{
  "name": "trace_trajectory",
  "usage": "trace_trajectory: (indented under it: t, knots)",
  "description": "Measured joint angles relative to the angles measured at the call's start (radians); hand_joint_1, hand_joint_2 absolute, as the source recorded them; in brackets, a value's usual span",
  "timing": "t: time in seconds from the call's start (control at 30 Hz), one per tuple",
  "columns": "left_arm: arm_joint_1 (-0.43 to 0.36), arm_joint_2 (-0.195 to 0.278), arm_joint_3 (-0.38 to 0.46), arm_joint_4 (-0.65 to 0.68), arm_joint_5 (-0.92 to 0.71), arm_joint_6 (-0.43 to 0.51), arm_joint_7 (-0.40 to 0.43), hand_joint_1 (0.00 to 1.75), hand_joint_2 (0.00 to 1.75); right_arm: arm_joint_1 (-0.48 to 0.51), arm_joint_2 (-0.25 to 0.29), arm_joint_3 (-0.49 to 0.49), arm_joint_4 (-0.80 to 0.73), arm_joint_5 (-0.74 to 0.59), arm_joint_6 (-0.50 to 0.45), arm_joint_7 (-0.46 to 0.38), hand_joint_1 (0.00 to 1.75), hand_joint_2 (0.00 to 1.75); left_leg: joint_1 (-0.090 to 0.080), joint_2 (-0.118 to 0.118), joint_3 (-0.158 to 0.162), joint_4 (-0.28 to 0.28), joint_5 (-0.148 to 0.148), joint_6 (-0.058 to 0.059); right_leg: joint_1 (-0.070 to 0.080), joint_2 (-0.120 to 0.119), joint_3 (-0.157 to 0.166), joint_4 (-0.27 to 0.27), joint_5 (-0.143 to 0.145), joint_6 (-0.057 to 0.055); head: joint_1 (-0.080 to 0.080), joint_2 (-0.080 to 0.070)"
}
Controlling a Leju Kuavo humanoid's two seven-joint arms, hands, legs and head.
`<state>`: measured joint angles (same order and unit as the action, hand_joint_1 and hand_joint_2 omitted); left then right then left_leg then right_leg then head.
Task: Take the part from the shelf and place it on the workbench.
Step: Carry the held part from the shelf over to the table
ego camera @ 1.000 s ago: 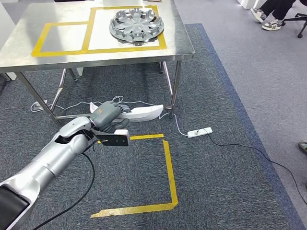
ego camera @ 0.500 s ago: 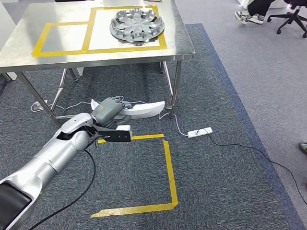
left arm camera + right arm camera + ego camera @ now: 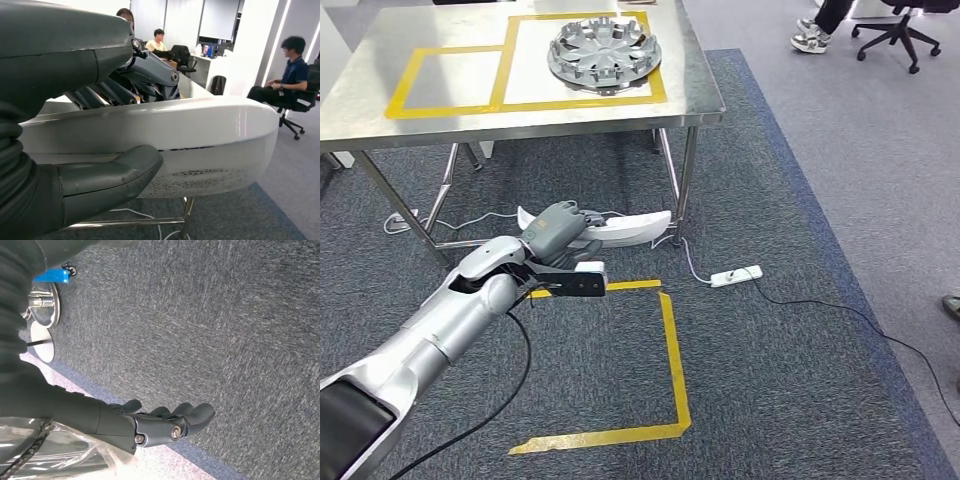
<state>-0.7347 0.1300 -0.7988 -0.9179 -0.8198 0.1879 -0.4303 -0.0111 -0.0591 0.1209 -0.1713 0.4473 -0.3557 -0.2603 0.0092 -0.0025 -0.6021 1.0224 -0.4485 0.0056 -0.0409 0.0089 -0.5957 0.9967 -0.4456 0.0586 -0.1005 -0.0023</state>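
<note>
Nearest, left hand (image 3: 555, 232): fingers and thumb wrapped around a long white curved part (image 3: 633, 228), held level in the air above the carpet (image 3: 773, 380), just short of the table legs. Since a second ago the arm has carried hand and part a little forward and up, toward the table; the view itself has barely shifted. In the left wrist view the thumb (image 3: 109, 175) lies under the white part (image 3: 188, 145) and the darker fingers (image 3: 151, 75) fold over its top.

Right hand (image 3: 166, 425): hangs over the carpet, holds nothing, fingers lightly curled together rather than spread.

Floor, next out: yellow tape corner (image 3: 671, 350) on the carpet below the held part; a white power strip (image 3: 735, 275) with trailing cable beside the table leg.

Farther: steel tabletop (image 3: 365, 105) marked with yellow tape outlines; a silver wheel cover (image 3: 605, 52) sits inside the larger outline, the smaller outline (image 3: 444, 80) beside it bare.

Farthest: a person's feet (image 3: 807, 40) and an office chair base (image 3: 897, 35).

Status, as a judgement: carry in progress; the part must rise above the table edge before it can be set down.
</note>
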Motion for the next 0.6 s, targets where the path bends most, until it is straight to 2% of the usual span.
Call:
trace_trajectory:
  t: [0.6]
  knots:
    - [-0.009, -0.017, -0.002, 0.035, 0.002, 0.001, -0.008, 1.75, 1.75, 0.000, 0.000, 0.000, 0.000, 0.001, 0.005, -0.008, 0.00, 1.75, 0.000, 0.000, 0.000, 0.000, 0.000, 0.000, 0.000, 0.000, 0.000, 0.000, 0.000, 0.000, 0.000, 0.000]
